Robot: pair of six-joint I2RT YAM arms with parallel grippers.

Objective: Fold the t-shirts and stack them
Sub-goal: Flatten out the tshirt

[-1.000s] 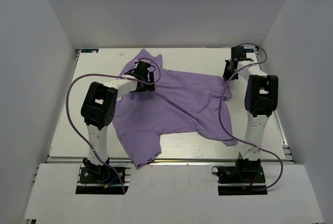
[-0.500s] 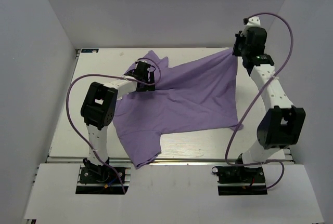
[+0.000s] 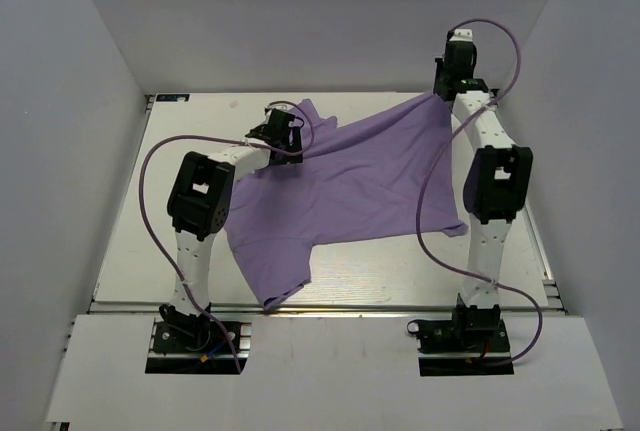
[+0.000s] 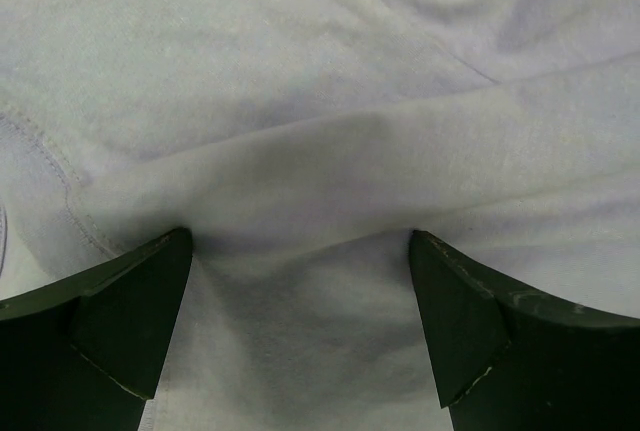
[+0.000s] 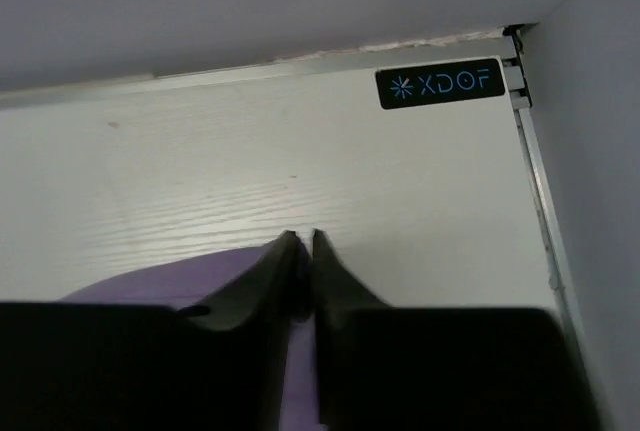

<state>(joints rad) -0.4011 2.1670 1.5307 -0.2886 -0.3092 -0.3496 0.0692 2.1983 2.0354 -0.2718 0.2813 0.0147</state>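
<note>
One lavender t-shirt [image 3: 350,181] lies spread across the table, one part hanging over the near edge. My right gripper [image 3: 441,94] is at the far right and is shut on an edge of the shirt, pulling the cloth taut towards the back. In the right wrist view its jaws [image 5: 302,241] meet, with purple cloth [image 5: 170,281] pinched between them. My left gripper [image 3: 280,139] rests on the shirt's far-left part. In the left wrist view its fingers [image 4: 130,321] stand wide apart, pressed into the cloth [image 4: 300,101], with a raised fold between them.
White walls close in the table at the back and both sides. A metal rail and an XDOF label [image 5: 438,84] mark the far right corner. Thin purple cables [image 3: 150,166] loop from both arms over the table.
My right gripper has carried the shirt's edge up and to the far right corner, stretching the cloth out. My left gripper has shifted slightly farther back on the shirt.
</note>
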